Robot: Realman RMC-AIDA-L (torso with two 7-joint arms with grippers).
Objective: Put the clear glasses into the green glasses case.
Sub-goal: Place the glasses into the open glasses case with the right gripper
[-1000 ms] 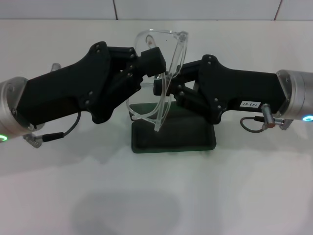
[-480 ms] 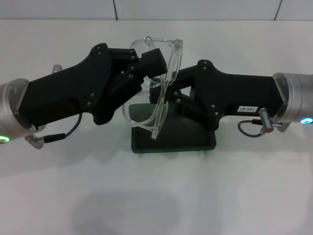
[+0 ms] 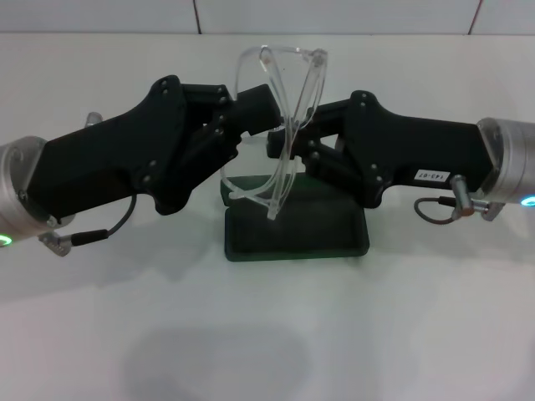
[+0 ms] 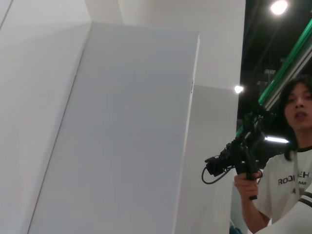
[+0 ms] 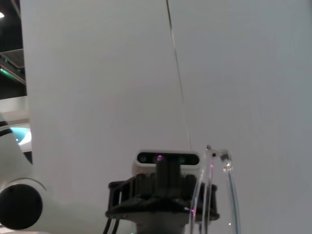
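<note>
Both arms met above the middle of the white desk (image 3: 435, 334), and the clear glasses (image 3: 280, 125) hung between them in the air, turned on edge with one thin arm pointing down toward the green glasses case (image 3: 297, 232), which lay open on the desk directly underneath. The left gripper (image 3: 261, 113) had its jaws closed beside the frame on one side, not holding it. The right gripper (image 3: 280, 149) held the frame from the other side. The right wrist view showed the clear arms of the glasses and the black left gripper against a pale wall. The step in hand looked like a mid-air regrasp or folding of the arms; next, the glasses would need levelling flat and lowering into the felt-lined tray.
</note>
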